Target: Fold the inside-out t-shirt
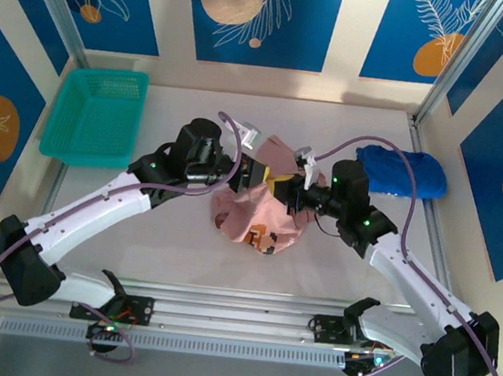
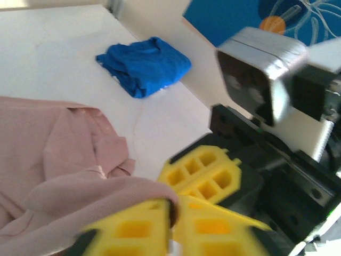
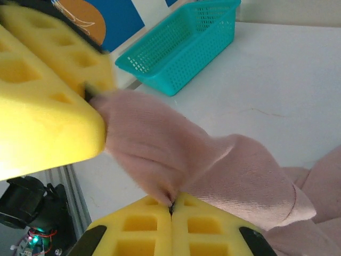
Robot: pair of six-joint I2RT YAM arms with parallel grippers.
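Holding now: R gripper [image 3: 171,209] is pinched tight on a fold of the pink t-shirt [image 3: 213,160], pads flat together w/ cloth stuck in the seam.
L gripper [image 2: 171,213]: pads near each other w/ pink cloth running in btw them; can't tell if it bites or the cloth just rests there.
Where the shirt is: middle of the table [image 1: 171,242], in a crumpled heap right under both grippers, one bit lifted up btw them. Not flat, not folded yet.
Other stuff: teal basket [image 1: 95,118] at back left, well apart; blue cloth [image 1: 405,170] bunched at back right, also apart from the shirt.
Bump risk: the two sets of yellow pads sit just beside each other, so one small wrong move & they knock.
Slip risk: R has only a thin pinch; if the arms pull apart fast, the cloth could pop out & fall on the heap.
Tangle risk: both are at the same little bit, so a lift may drag up a lump, not spread it.
Progress guess: early; shirt needs laying out first.
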